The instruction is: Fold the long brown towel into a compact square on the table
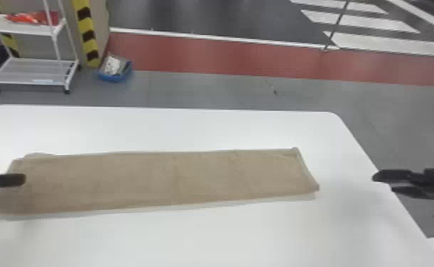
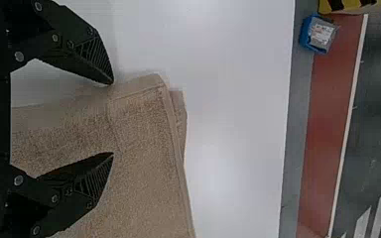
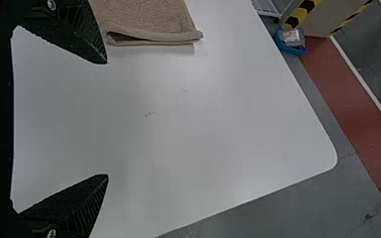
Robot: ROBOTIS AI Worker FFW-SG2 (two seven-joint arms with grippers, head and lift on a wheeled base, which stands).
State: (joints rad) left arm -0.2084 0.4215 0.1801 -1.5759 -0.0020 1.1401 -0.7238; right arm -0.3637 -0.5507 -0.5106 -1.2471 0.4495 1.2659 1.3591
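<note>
Seeing jaws parted partway on the left gripper, hanging at the left end of the long brown towel. In the left wrist view, seeing towel between the jaws of the left gripper, one tip lying just beside the short end edge, the other over the cloth; not being able to tell about contact. Finding jaws spread wide on the right gripper, hanging by the table's right edge, well apart from the towel's right end in the head view. In the right wrist view, seeing bare tabletop between the jaws of the right gripper, with the towel end showing past one finger, outside the gap. Noting the towel lying flat as a long strip from side to side on the white table, reaching close to the left side of the view; a lower layer peeking out past the far left corner, layered edges showing at the right end. Beyond the table, seeing a white shelf cart, a yellow-and-black striped post, a blue bin on the floor and a red floor band.
</note>
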